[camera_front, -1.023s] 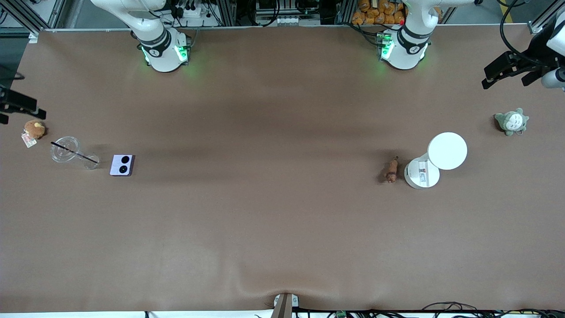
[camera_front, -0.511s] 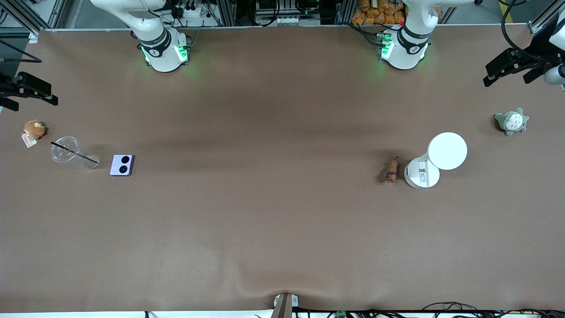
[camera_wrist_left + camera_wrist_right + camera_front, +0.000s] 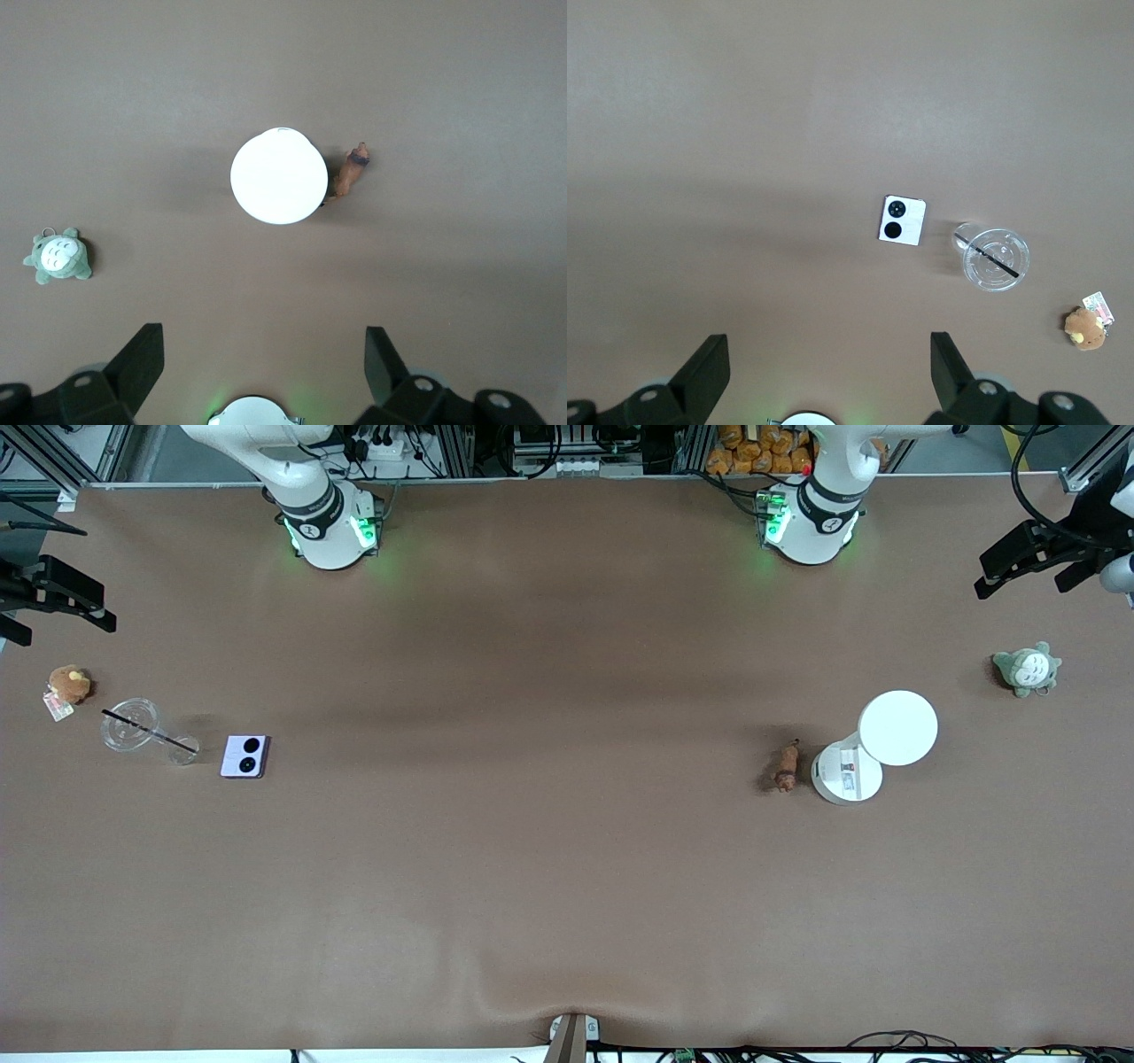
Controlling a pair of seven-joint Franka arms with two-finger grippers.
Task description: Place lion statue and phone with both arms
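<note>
Because the lion statue (image 3: 786, 767) lies just beside the white lamp-like device (image 3: 877, 746), toward the left arm's end of the counter (image 3: 567, 850), the likeliest trouble is a finger catching that device on the way down and knocking it or the small, thin figurine aside; the left wrist view shows the round white head (image 3: 279, 175) almost touching the statue (image 3: 351, 172), so little room is left on that flank. The phone (image 3: 244, 755) rests flat toward the right arm's end, just beside a clear plastic cup (image 3: 142, 729) standing upright with a dark straw across it; a flat, smooth, thin thing like this may slip out of a pinch, I judge, and a careless approach could knock the cup over. The left gripper (image 3: 1032, 558) hangs high over the edge of the counter at its own end, its fingers (image 3: 142, 359) spread wide and holding nothing. The right gripper (image 3: 53, 593) hangs over the edge at the right arm's end, its fingers (image 3: 709, 363) likewise wide apart and bare. Neither object has been touched yet. A grey-white plush (image 3: 1026, 670) sits well apart from the statue and an orange-brown plush (image 3: 68, 685) with a tag sits near the cup; neither blocks a reach. The middle of the counter carries nothing that would hinder a placement.
</note>
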